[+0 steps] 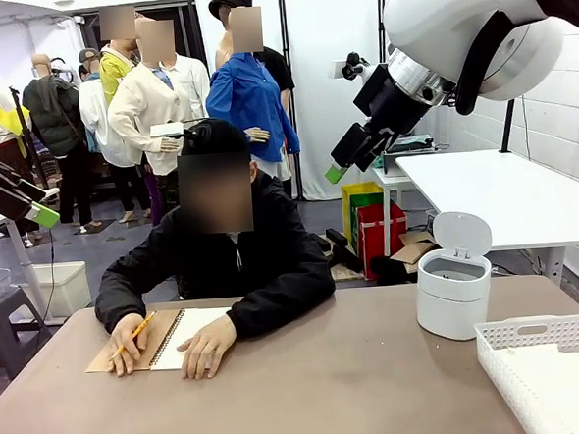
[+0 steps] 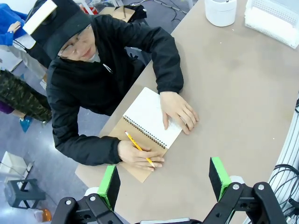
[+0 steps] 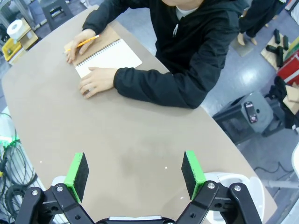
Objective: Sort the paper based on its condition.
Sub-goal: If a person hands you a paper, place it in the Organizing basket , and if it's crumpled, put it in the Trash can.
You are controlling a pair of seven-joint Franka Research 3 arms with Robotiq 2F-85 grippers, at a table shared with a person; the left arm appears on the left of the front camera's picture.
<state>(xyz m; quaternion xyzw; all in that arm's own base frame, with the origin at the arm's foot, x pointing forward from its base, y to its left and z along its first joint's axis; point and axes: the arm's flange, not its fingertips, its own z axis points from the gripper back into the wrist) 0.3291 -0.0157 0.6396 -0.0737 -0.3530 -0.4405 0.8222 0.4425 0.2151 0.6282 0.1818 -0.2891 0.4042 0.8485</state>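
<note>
The right gripper (image 3: pixel 134 169) hangs above the bare taupe table (image 3: pixel 140 140) with its green pads spread wide and nothing between them. Its black body hides most of the white round lidded bin (image 1: pixel 454 290) in the right wrist view. The left gripper (image 2: pixel 164 179) is likewise spread wide and empty, high over the table's near edge. In the front view it is cut off at the picture's left side, so little more than one green pad shows there. Beyond the left gripper's fingers lies a spiral-bound notebook with a brown cover (image 2: pixel 133 135), folded open. The paper in sight is its white paper page (image 2: pixel 147 112), bound at the spiral, and whether anything is written on it cannot be told. A person in a black jacket presses one flat hand (image 2: pixel 180 111) on that page's edge. The person's other hand (image 2: pixel 140 158) rests on the brown cover holding a yellow pencil (image 2: pixel 138 148). Well apart from them, by the bin, a white slotted plastic basket (image 1: pixel 549 358) is cropped by the frame and its inside is hard to make out.
</note>
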